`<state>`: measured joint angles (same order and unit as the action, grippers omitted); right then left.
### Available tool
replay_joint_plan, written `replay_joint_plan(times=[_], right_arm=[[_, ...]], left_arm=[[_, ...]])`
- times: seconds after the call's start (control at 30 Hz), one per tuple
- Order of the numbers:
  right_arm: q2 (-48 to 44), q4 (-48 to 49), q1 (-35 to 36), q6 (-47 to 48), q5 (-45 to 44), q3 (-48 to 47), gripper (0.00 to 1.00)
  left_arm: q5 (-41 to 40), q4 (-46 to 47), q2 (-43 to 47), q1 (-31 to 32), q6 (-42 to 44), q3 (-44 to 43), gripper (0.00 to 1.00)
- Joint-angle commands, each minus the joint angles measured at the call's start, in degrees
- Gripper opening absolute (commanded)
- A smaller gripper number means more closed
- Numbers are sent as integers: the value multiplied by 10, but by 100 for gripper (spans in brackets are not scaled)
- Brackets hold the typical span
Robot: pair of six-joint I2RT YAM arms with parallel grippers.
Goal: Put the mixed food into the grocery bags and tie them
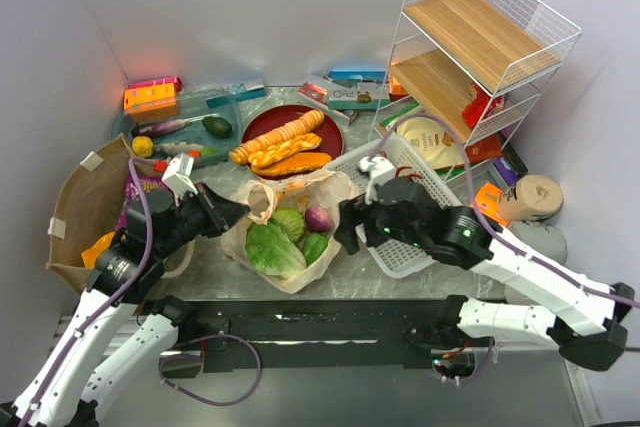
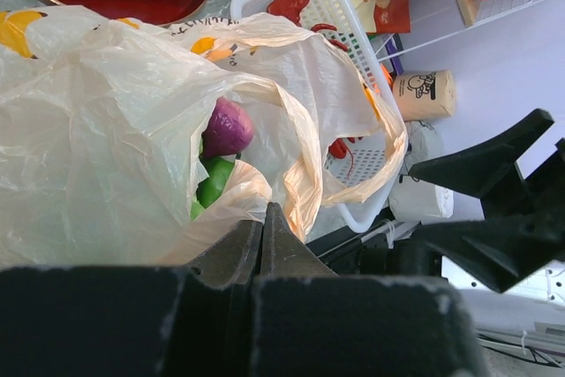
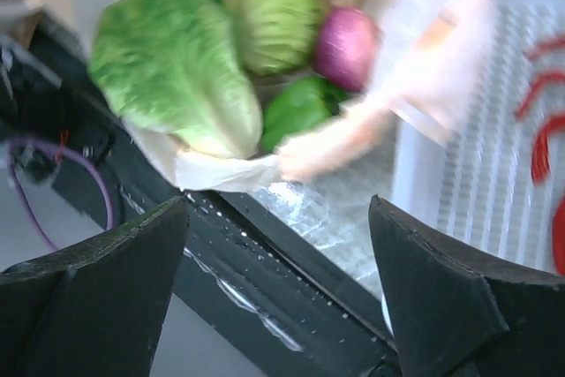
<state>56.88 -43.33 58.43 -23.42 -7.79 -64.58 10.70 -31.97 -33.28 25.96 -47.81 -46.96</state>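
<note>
A thin tan plastic bag (image 1: 262,197) lies open mid-table, holding lettuce (image 1: 268,248), a pale cabbage (image 1: 289,222), a purple onion (image 1: 318,218) and a green pepper (image 1: 314,246). My left gripper (image 1: 241,213) is shut, pinching the bag's left edge; in the left wrist view its closed tips (image 2: 262,211) meet the film of the bag (image 2: 106,156). My right gripper (image 1: 347,227) stands open beside the bag's right edge with nothing between its fingers (image 3: 132,258). The lettuce (image 3: 172,68) and bag handle (image 3: 353,139) look blurred there. A brown paper bag (image 1: 75,207) at far left holds purple and orange packets.
A white slotted basket (image 1: 425,182) lies right of the plastic bag, under my right arm. A red plate (image 1: 262,125) of bread sits behind the bag, a clear bowl (image 1: 228,107) of items at back left, and a wire shelf (image 1: 480,37) at back right.
</note>
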Motion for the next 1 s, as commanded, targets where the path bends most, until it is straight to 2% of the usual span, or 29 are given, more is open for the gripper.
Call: replay_joint_plan(times=[0.0,0.1,0.23,0.4,0.5,0.57,0.6,0.63,0.7,0.73,0.9,0.97], right_arm=[[-53,-15,-26,-94,-35,30,88],[-56,43,-52,-88,-14,67,87],[-46,149,-81,-85,58,112,83],[-18,258,-96,-87,65,143,79],[0,304,-106,-94,75,161,72],[8,339,-110,-101,74,169,66],[23,341,-112,-102,74,166,59],[30,336,-115,-97,74,161,40],[38,331,-115,-85,74,130,9],[37,325,-115,-66,89,113,0],[23,250,-109,23,79,-74,0],[20,243,-110,44,79,-109,0]], left_arm=[[12,40,-2,-3,-4,-4,1],[17,45,-4,-2,-2,-1,1],[17,42,-6,-3,3,-5,1],[12,43,-8,-2,12,-10,1],[14,42,-12,-2,17,-11,1],[12,42,-11,-2,20,-9,1],[7,43,-11,-2,22,-9,1],[2,45,-10,-2,24,-8,1],[-27,46,-9,-2,27,-7,1],[-39,46,-9,-2,26,-18,1],[-105,101,8,-2,42,-78,1],[-138,106,12,-2,45,-96,1]])
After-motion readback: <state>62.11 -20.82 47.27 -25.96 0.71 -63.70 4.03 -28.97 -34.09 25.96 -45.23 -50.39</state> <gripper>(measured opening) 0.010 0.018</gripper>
